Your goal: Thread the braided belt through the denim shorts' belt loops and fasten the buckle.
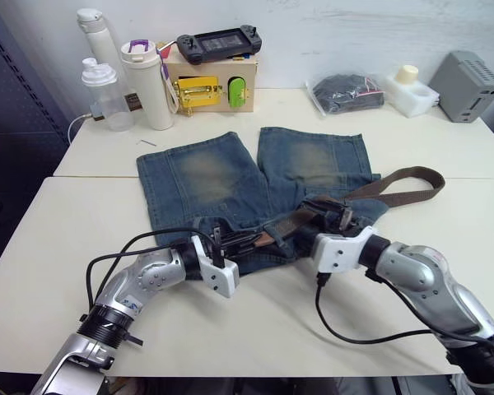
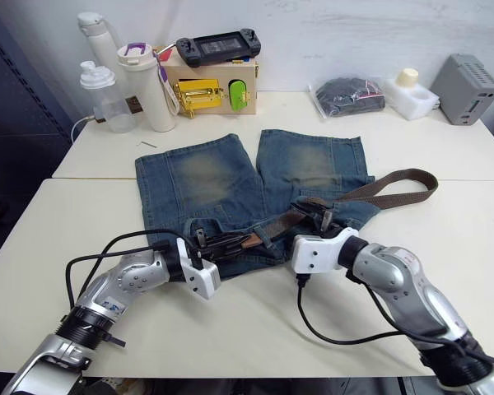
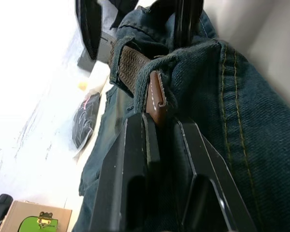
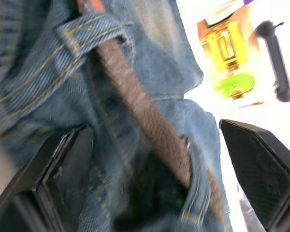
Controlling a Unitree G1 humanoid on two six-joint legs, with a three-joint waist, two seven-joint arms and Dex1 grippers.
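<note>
Evidently the left end effector (image 3: 157, 145) pinches the braided belt (image 1: 399, 186) tip past a belt loop (image 3: 128, 60) to draw it along, while the right end effector (image 4: 154, 169) stands released astride the waistband of the denim shorts (image 1: 206, 177).

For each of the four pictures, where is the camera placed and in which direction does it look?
Left eye: on the head, looking forward and down at the shorts on the table; both arms show, with the left hand and the right hand.
Right eye: same head, same scene, slightly offset.
Left wrist: along the left hand's fingers, closed on the belt's leather tip.
Right wrist: along the open right hand's fingers, at the belt under a loop.
Shared: both wrist views show belt and denim.
</note>
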